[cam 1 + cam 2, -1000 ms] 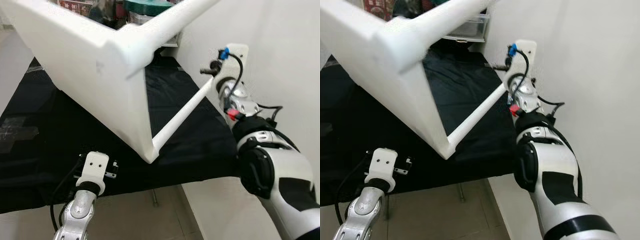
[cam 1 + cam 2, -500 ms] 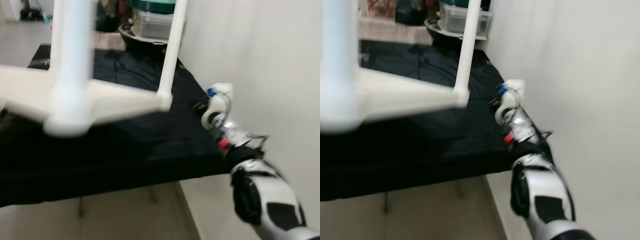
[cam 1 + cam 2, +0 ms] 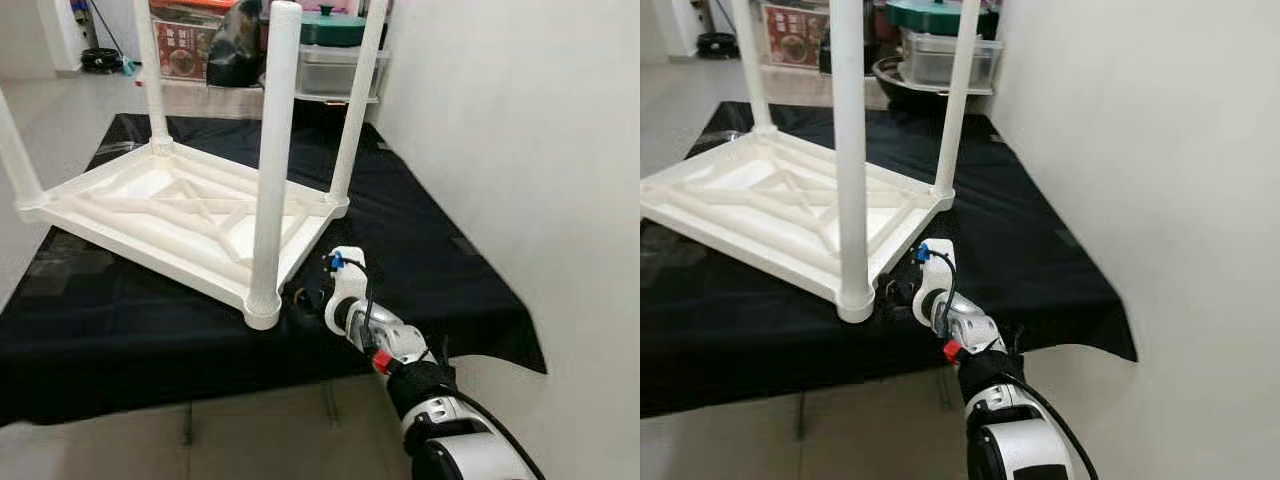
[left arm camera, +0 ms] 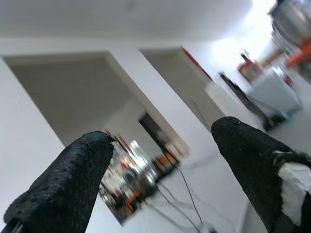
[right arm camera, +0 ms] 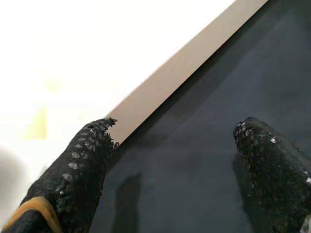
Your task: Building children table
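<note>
1. The white children's table (image 3: 180, 215) lies upside down on a black cloth (image 3: 420, 260) spread over a work table, its four legs pointing up.
2. The nearest leg (image 3: 270, 170) stands at the corner closest to the robot.
3. The right claw (image 3: 902, 287) hovers low over the cloth, just beside that near corner, its fingers spread apart and grasping nothing; its wrist view shows the table's white edge (image 5: 97, 63) near one finger (image 5: 73, 179).
4. The left claw (image 4: 163, 160) is also released, pointing at a bright room interior.
5. Storage boxes and a lidded pot (image 3: 335, 30) sit behind the cloth, by the wall.
</note>
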{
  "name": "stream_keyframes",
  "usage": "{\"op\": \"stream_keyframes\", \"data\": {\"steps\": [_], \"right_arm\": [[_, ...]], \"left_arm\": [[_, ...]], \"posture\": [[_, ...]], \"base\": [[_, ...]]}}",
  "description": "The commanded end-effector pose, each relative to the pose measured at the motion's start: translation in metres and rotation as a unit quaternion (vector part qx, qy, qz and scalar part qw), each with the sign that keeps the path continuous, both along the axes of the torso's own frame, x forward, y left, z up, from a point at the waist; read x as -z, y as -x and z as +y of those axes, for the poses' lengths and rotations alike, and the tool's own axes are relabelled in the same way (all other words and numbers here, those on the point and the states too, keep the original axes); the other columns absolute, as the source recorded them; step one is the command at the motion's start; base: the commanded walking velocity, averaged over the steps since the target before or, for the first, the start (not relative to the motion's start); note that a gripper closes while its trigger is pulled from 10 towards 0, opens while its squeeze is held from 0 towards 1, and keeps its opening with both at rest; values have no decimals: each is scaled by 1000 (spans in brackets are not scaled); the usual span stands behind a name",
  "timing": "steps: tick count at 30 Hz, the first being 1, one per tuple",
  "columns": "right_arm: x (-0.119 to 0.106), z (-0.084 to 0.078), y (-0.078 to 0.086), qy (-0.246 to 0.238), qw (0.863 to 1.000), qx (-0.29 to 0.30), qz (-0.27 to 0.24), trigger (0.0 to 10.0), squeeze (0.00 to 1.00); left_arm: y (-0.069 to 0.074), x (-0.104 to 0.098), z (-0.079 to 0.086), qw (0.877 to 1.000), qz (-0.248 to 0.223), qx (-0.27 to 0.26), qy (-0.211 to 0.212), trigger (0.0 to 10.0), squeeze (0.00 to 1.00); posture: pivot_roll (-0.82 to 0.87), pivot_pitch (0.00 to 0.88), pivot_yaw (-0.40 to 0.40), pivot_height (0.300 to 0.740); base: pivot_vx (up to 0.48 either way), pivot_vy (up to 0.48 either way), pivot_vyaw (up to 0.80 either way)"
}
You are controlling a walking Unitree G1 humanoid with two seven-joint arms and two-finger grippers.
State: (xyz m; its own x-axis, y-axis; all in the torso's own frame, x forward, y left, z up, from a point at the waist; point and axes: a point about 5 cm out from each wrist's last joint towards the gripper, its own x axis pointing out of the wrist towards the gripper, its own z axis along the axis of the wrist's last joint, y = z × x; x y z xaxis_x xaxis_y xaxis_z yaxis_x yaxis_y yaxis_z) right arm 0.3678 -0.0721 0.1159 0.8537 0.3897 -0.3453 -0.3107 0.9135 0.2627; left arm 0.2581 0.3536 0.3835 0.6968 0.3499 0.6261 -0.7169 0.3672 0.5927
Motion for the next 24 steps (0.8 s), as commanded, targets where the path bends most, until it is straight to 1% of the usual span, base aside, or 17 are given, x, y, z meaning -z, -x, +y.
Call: {"op": "stream_keyframes", "data": {"steps": [1, 4, 6, 7, 8, 9, 10, 11, 12, 13, 14, 15, 16, 18, 19, 21, 24], "right_arm": [[-7, -9, -5, 15, 1000, 17, -18, 10000, 1000], [-14, -20, -7, 26, 999, 37, -27, 10000, 1000], [-21, -28, -8, 40, 997, 54, -44, 10000, 1000], [-31, -42, -12, 80, 989, 100, -77, 10000, 1000], [-41, -54, -14, 116, 977, 138, -111, 10000, 902], [-49, -65, -15, 134, 965, 180, -138, 10000, 753], [-49, -65, -15, 134, 965, 180, -138, 10000, 753], [-57, -77, -15, 154, 949, 219, -166, 10000, 565], [-57, -77, -15, 154, 949, 219, -166, 10000, 565], [-65, -86, -13, 154, 938, 246, -190, 10000, 0], [-70, -91, -11, 151, 930, 262, -208, 10000, 0], [-70, -91, -11, 151, 930, 262, -208, 10000, 0], [-73, -92, -9, 151, 927, 260, -222, 10000, 0], [-72, -89, -6, 149, 930, 245, -229, 10000, 0], [-72, -89, -6, 149, 930, 245, -229, 10000, 0], [-67, -86, -2, 152, 933, 233, -226, 10000, 0], [-66, -83, 1, 155, 934, 228, -228, 10000, 0]], "left_arm": [[-1, 4, -5, 1000, 7, 13, 6, 10000, 0], [-2, 10, -7, 1000, 15, 15, 13, 10000, 0], [-5, 18, -13, 998, 27, 41, 28, 10000, 0], [-10, 33, -27, 994, 46, 91, 48, 10000, 0], [-14, 49, -40, 987, 67, 134, 58, 10000, 0], [-17, 65, -53, 980, 87, 168, 62, 10000, 0], [-17, 65, -53, 980, 87, 168, 62, 10000, 0], [-20, 87, -67, 971, 113, 197, 77, 10000, 0], [-20, 87, -67, 971, 113, 197, 77, 10000, 0], [-21, 106, -80, 963, 132, 218, 93, 10000, 0], [-21, 128, -98, 950, 155, 246, 111, 10000, 0], [-21, 128, -98, 950, 155, 246, 111, 10000, 0], [-19, 147, -115, 937, 174, 270, 134, 10000, 0], [-16, 169, -139, 920, 195, 299, 163, 10000, 0], [-16, 169, -139, 920, 195, 299, 163, 10000, 0], [-13, 183, -159, 905, 215, 322, 179, 10000, 0], [-10, 191, -167, 897, 228, 328, 187, 10000, 0]], "posture": [[166, 0, -136, 740], [166, 0, -145, 740], [162, 0, -145, 740], [158, 0, -145, 740], [154, 0, -147, 740], [151, 0, -145, 740], [151, 0, -145, 740], [140, 0, -142, 740], [140, 0, -142, 740], [136, 0, -140, 740], [130, 0, -140, 740], [130, 0, -140, 740], [126, 0, -139, 740], [121, 0, -137, 740], [121, 0, -137, 740], [120, 0, -138, 740], [119, 0, -136, 740]], "base": [[0, 0, 0], [0, 0, 0], [0, 0, 0], [0, 0, 0], [0, 0, 0], [0, 0, 0], [0, 0, 0], [0, 0, 0], [0, 0, 0], [0, 0, 0], [0, 0, 0], [0, 0, 0], [0, 0, 0], [0, 0, 0], [0, 0, 0], [0, 0, 0], [0, 0, 0]]}}
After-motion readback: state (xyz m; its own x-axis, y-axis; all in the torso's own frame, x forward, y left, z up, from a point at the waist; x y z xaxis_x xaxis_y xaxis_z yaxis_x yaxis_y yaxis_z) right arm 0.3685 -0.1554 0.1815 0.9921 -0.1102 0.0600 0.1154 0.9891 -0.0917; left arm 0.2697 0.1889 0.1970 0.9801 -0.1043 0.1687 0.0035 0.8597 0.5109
